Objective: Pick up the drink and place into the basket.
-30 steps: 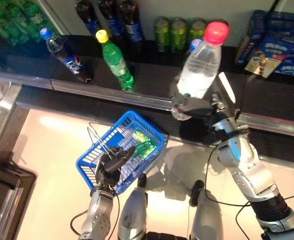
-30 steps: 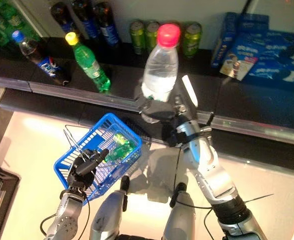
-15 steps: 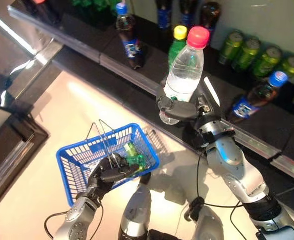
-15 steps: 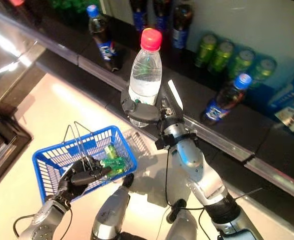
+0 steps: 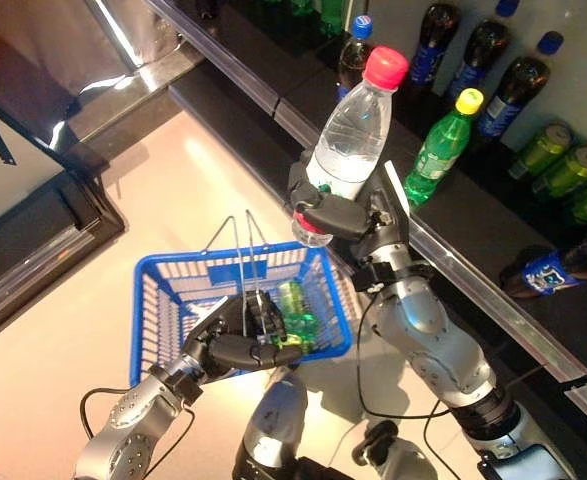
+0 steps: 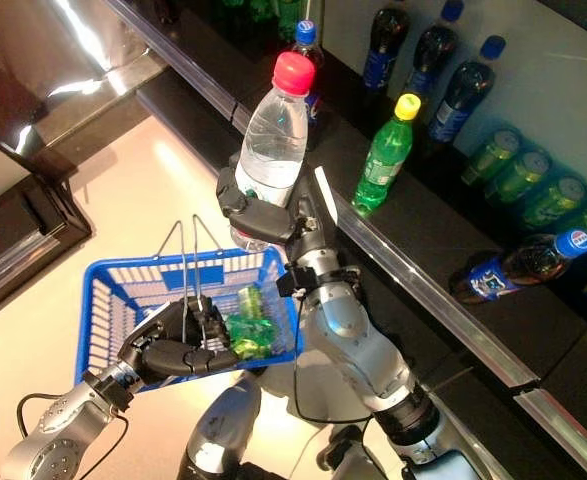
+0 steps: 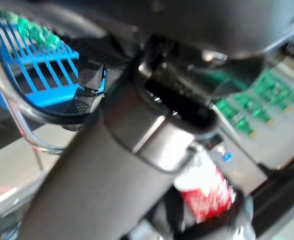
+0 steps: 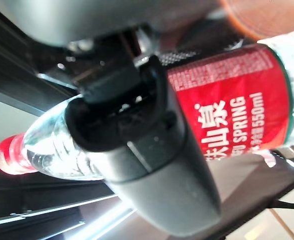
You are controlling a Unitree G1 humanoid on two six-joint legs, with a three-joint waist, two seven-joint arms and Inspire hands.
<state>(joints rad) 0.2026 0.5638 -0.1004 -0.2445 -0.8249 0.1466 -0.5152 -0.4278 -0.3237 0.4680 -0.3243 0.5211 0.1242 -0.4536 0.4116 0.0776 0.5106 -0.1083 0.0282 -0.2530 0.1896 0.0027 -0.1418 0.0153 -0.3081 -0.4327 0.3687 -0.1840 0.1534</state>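
Water bottle (image 5: 351, 140) now sits above the basket's (image 5: 163, 280) far right corner, closer than a second ago. Right hand (image 5: 335, 215) fingers wrapped round its lower body; clear ribbed plastic, red cap, red label. Left hand (image 5: 241, 340) curled on the wire handles of the blue plastic lattice basket. Inside: a crinkled green bottle (image 5: 295, 310).

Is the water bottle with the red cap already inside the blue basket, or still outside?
Outside. The right hand grips the water bottle above the basket, held by the left hand.

A dark robot hand (image 7: 136, 150) fills the view beside the blue basket (image 7: 36, 60).
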